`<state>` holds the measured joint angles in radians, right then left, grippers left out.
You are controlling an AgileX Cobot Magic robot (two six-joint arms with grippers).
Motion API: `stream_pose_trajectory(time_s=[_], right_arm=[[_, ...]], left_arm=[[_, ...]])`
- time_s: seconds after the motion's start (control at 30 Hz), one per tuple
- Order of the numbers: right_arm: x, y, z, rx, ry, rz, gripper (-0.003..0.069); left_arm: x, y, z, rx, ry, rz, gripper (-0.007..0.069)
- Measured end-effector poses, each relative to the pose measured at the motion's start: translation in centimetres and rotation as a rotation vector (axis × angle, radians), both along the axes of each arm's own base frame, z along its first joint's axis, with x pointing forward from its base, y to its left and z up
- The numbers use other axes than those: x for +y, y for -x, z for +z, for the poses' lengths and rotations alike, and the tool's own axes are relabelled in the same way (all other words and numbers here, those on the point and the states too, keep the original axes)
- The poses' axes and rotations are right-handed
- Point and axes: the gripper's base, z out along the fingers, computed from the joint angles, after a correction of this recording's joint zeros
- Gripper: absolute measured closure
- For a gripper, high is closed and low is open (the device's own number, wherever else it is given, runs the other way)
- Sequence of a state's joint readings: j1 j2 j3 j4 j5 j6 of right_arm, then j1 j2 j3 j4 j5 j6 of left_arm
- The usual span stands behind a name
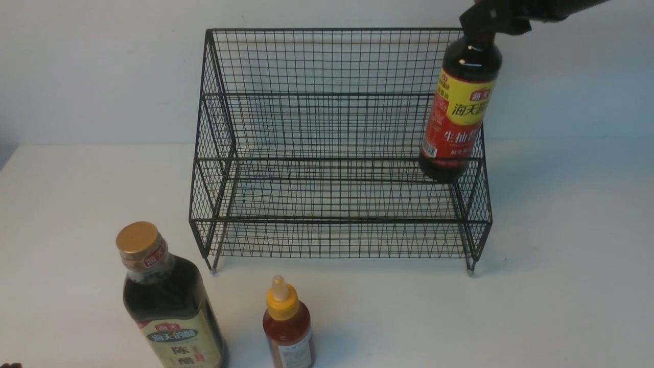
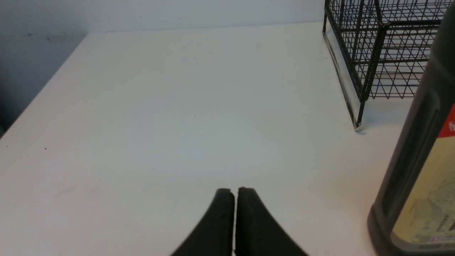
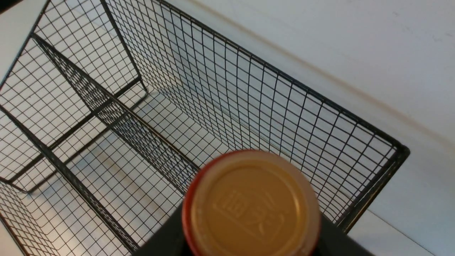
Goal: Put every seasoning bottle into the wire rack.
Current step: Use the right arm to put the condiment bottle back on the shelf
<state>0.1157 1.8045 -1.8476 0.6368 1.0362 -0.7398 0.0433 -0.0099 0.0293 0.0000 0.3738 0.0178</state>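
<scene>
1. The soy sauce bottle (image 1: 460,112) is gripped at its neck by the right tool (image 1: 483,28), over the wire rack (image 1: 327,92), at its right end.
2. The left tool (image 2: 234,213) is clenched empty.
3. Judged heavy and slick; a neck grip is favoured.

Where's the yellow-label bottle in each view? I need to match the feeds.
Front: yellow-label bottle upper right, at the rack's right end.
Left wrist: not in view.
Right wrist: only its gold cap, close up, above the rack's mesh.
Shared landmark: the rack, in all three.
</scene>
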Motion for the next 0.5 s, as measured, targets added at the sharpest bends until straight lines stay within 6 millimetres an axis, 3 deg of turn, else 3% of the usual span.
stream_pose_trajectory(time_s=[0.27,0.5], right_arm=[[0.3,-1.6,-3.3,0.104,0.016,0.024,0.0376],[0.4,-2.0,-4.4,0.139,0.028,0.037,0.0376]], left_arm=[[0.0,0.0,0.0,0.0,0.0,0.0,0.0629],[0.0,0.0,0.0,0.0,0.0,0.0,0.0629]])
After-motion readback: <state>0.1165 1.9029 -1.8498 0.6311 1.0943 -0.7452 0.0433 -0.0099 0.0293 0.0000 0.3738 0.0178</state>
